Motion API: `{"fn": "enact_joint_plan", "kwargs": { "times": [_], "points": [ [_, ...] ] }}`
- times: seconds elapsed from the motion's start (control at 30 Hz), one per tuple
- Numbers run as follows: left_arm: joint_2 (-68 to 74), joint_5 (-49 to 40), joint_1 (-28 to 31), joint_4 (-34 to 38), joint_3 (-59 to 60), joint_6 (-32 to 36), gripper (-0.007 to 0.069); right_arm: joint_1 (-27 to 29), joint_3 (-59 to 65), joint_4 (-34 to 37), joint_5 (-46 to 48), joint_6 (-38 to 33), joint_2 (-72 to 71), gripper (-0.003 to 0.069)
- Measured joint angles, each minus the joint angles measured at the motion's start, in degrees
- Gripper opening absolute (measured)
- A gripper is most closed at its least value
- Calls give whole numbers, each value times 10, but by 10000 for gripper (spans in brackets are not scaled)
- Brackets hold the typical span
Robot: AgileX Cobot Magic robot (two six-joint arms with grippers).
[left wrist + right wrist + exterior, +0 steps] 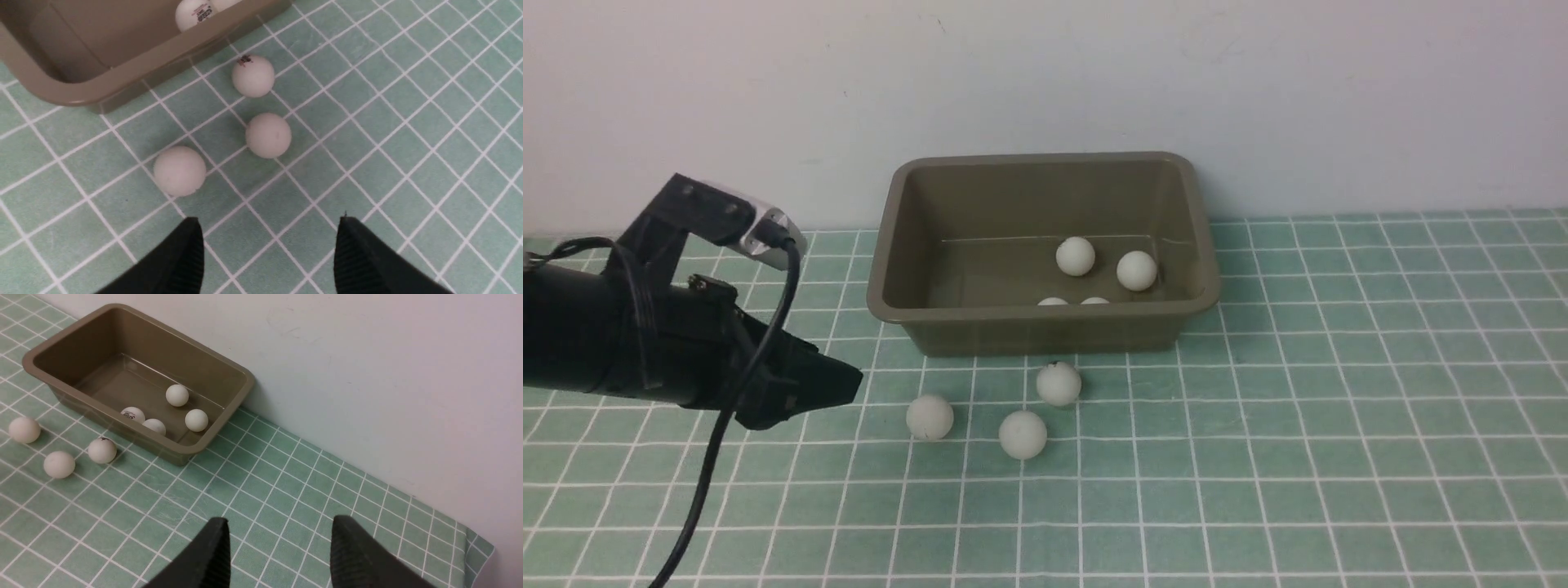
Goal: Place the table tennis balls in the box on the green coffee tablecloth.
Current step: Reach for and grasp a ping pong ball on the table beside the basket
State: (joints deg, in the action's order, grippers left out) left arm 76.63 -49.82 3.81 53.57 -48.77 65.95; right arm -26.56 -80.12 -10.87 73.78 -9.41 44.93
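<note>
White matte table tennis balls (1023,434) lie in two groups: four inside the olive-brown box (1029,331) and three on the green coffee tablecloth (1339,408) just before its near wall, one showing a dark logo. A pale wall (1176,82) backs the cloth. The left gripper (269,222) hovers near the three with its jaws apart and empty. The right gripper (280,522) is likewise spread, holding nothing.
</note>
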Motion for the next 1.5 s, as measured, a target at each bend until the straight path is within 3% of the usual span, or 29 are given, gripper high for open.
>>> {"fn": "enact_joint_plan", "kwargs": {
  "times": [0.2,0.43,0.8,1.2,1.37,1.5],
  "points": [
    [54,53,-57,-6,0,4,422,0,0,0,0,0,0,318],
    [96,178,-145,-33,0,-4,430,0,0,0,0,1,0,318],
    [188,263,-153,-25,-7,-42,430,0,0,0,0,4,0,318],
    [261,263,-158,-4,-55,-42,532,0,0,3,0,4,0,318],
    [276,265,-158,8,-57,-27,534,0,0,3,0,5,0,318],
    [295,266,-158,63,-57,17,534,0,0,3,0,6,0,318]
  ]
}}
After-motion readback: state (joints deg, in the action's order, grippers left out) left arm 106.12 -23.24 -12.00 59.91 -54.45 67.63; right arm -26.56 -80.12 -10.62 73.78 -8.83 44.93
